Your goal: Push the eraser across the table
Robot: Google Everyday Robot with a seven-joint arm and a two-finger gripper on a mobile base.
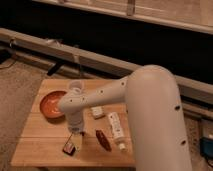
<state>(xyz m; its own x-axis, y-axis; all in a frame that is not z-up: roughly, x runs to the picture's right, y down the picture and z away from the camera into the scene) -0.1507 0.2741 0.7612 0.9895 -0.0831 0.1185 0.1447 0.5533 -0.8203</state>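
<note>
The eraser [69, 147], a small flat block with a light top and dark rim, lies near the front edge of the light wooden table [35, 145]. My white arm reaches down from the right over the table's middle. The gripper [75, 134] hangs just above and behind the eraser, close to its right side. I cannot tell whether it touches the eraser.
An orange bowl [51, 104] sits at the table's left. A small white block [97, 112] lies at the middle, a white tube [116, 129] to the right, and a reddish-brown oblong piece [103, 140] right of the eraser. A dark wall with a rail runs behind.
</note>
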